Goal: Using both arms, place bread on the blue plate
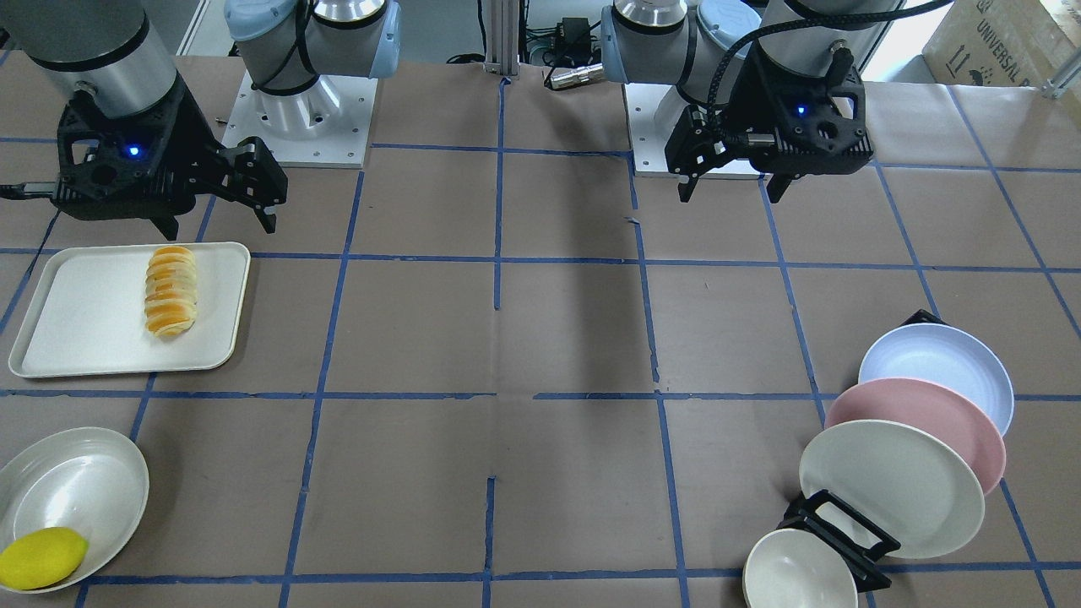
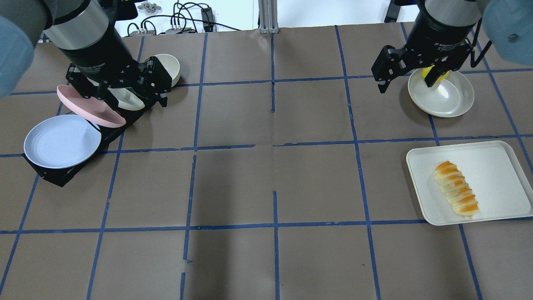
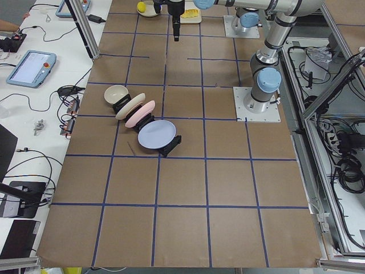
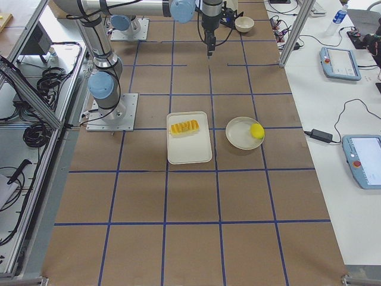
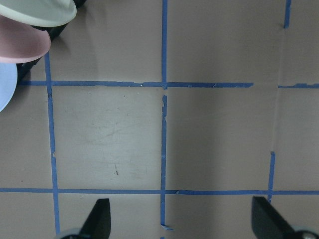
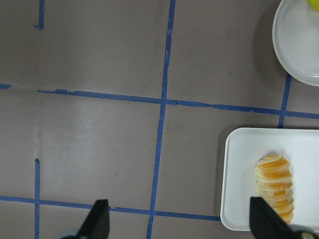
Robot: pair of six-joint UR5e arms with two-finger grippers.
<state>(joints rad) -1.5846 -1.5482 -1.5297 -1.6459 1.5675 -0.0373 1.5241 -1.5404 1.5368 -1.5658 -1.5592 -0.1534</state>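
The bread [image 1: 171, 290] lies on a white tray [image 1: 76, 329], also in the overhead view [image 2: 456, 194] and the right wrist view [image 6: 274, 186]. The blue plate [image 1: 937, 371] leans at the end of a black rack, also in the overhead view [image 2: 62, 141] and at the left wrist view's edge [image 5: 5, 84]. My right gripper [image 1: 220, 226] hangs open and empty beside the tray, its fingers wide apart in its wrist view [image 6: 182, 221]. My left gripper [image 1: 730, 192] hangs open and empty over bare table [image 5: 182, 221], well short of the rack.
A pink plate [image 1: 920, 431] and a cream plate [image 1: 891, 485] lean in the same rack, with a small bowl [image 1: 798, 574] at its end. A white bowl [image 1: 76, 481] holds a yellow lemon [image 1: 42, 557] near the tray.
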